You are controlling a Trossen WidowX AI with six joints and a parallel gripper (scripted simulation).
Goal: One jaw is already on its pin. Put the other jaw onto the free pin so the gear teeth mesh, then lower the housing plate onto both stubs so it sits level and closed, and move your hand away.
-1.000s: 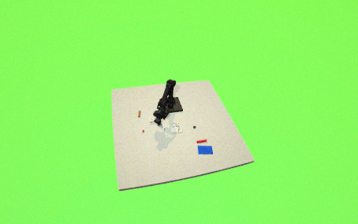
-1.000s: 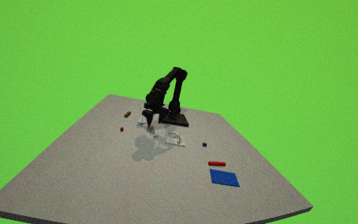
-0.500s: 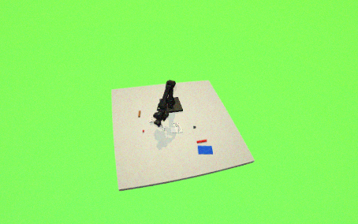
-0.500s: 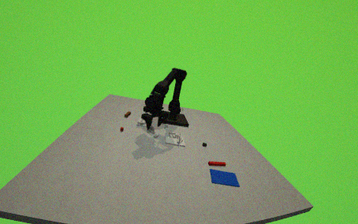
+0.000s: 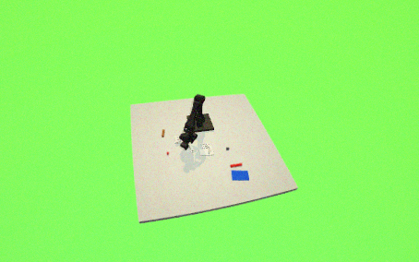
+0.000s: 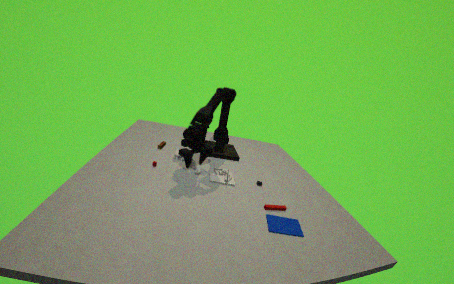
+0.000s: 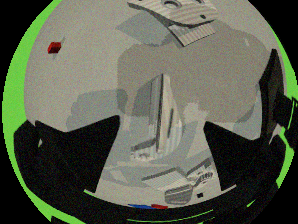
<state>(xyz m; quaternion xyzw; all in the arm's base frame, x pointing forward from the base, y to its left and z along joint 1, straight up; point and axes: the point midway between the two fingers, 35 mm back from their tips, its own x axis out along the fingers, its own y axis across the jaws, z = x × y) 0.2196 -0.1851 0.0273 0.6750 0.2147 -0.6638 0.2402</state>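
1. The pale ribbed loose jaw (image 5: pixel 192 151) (image 6: pixel 198 173) (image 7: pixel 160 125) lies beside the landmark, the white pinned base (image 5: pixel 206 149) (image 6: pixel 222 176) (image 7: pixel 170 180).
2. In the wrist view, its long axis runs nearly upright, narrow tip away from the base.
3. The white two-holed housing plate (image 5: pixel 178 140) (image 6: pixel 178 157) (image 7: pixel 175 11) lies beyond the jaw from the base.
4. The black gripper (image 5: pixel 185 147) (image 6: pixel 195 164) (image 7: pixel 164 123) is spread wide, pinching nothing.
5. The pale speckled counter (image 5: pixel 171 194) (image 6: pixel 140 240) (image 7: pixel 90 70) extends around the base, against bright green surroundings.
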